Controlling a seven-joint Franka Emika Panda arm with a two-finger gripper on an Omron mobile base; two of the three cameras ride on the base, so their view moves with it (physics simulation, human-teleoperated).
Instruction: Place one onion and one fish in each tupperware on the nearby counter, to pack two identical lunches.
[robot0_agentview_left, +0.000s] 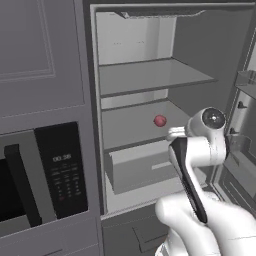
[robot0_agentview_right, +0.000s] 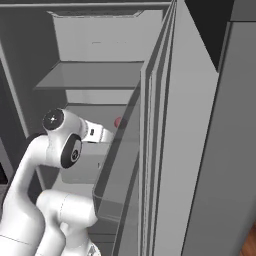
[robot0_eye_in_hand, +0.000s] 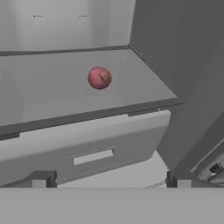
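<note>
A round red onion (robot0_eye_in_hand: 99, 78) lies on the lower shelf (robot0_eye_in_hand: 52, 92) of the open fridge, toward the back; it is also seen as the onion (robot0_agentview_left: 159, 120) and, half hidden by the door edge, the onion (robot0_agentview_right: 117, 121). My gripper (robot0_eye_in_hand: 110, 181) is open with nothing between its fingers. It hovers in front of the shelf's front edge, short of the onion and a little lower. The white hand (robot0_agentview_right: 97, 134) points into the fridge. The fish, the tupperware and the counter are out of view.
A grey drawer (robot0_eye_in_hand: 87, 148) sits just below the onion's shelf. An upper glass shelf (robot0_agentview_left: 150, 75) is bare. The open fridge door (robot0_agentview_right: 190, 150) with its bin (robot0_agentview_right: 115, 195) stands close on the right. A black microwave (robot0_agentview_left: 60, 170) is built in to the left.
</note>
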